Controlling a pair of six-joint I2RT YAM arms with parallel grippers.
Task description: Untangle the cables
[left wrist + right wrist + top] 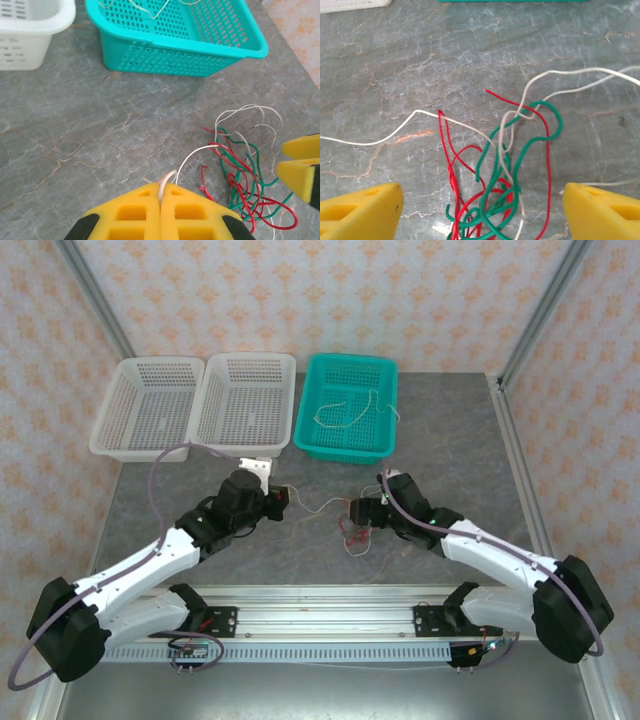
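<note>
Grey marble worktop (pixel 450 460), job barely begun: the left claw (pixel 160 192) pinches a cream-white cable (pixel 186 159) trailing from the red, green and white knot (pixel 506 192) at centre frame. The right claw (pixel 480 202) hangs spread above it. A few white strands (pixel 345 415) lie in the teal basket (pixel 342 452), upper centre.
</note>
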